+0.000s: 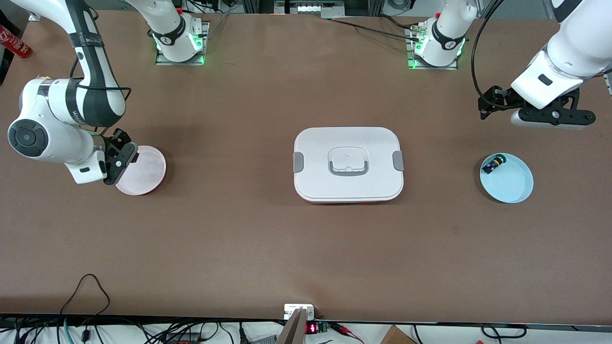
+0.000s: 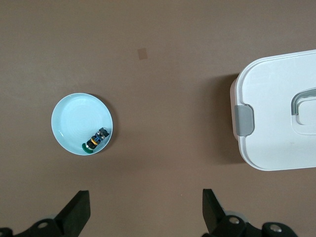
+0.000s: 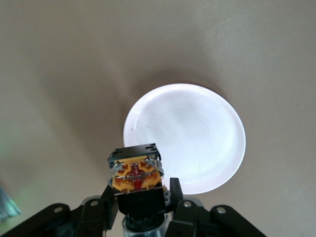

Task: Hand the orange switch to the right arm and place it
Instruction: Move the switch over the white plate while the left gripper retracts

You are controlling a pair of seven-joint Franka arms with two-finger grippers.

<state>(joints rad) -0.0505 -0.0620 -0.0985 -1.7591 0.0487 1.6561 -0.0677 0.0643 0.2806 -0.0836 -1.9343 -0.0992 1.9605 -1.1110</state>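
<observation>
Two fingers of your right pincer [image 3: 140, 197] are pinching the orange switch [image 3: 136, 173], and you are seeing its black housing and tan, orange-red terminal face pointing up at the right wrist camera. That pincer [image 1: 119, 160] is hanging over the edge of the pink plate [image 1: 146, 172] at the right arm's end of the bench [image 1: 239, 248], and the plate's bare face [image 3: 192, 138] is showing nothing lying in it.

Your left pincer [image 2: 143, 217] is standing spread wide with nothing between its fingers [image 2: 76, 212], and the left arm is waiting over the bench at its own end [image 1: 550, 114]. Just nearer to the front camera than that pincer, the light blue plate [image 1: 514, 184] is carrying one small black switch with a green-yellow cap [image 1: 494, 164], which is lying on its side against the rim [image 2: 96, 140].

Between the two plates, the white lidded box [image 1: 348, 165] is sitting in the middle of the bench with its lid closed, grey clips at both ends, so you cannot tell what it is holding.
</observation>
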